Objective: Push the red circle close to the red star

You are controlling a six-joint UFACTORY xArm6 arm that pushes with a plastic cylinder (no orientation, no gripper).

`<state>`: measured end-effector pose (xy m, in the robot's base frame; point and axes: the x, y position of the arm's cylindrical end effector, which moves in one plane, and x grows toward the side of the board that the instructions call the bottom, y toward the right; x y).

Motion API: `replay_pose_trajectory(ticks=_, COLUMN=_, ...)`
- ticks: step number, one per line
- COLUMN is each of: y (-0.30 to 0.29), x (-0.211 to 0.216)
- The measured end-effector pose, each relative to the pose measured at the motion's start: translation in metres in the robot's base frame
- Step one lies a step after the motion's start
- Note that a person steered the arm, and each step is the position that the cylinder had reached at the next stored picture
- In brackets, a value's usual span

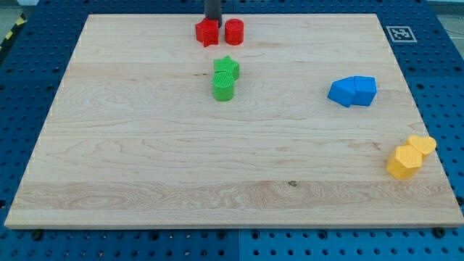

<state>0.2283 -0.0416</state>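
The red star [206, 33] lies near the view's top edge of the wooden board [145, 159]. The red circle [234, 32] sits just to its right, with a narrow gap between them. My tip [213, 20] comes down from the view's top, just behind the red star and up-left of the red circle, close to both.
A green star [227, 67] and a green cylinder [223, 87] sit together below the red pair. Two blue blocks [353, 91] lie at the right. Two yellow blocks [410, 156] lie at the lower right. A marker tag [399, 33] is at the top right corner.
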Motion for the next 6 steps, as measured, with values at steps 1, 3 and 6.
replay_pose_trajectory(ticks=1, y=-0.001, x=0.004)
replay_pose_trajectory(ticks=3, y=0.062, x=-0.019)
replay_pose_trajectory(ticks=6, y=0.028, x=0.010)
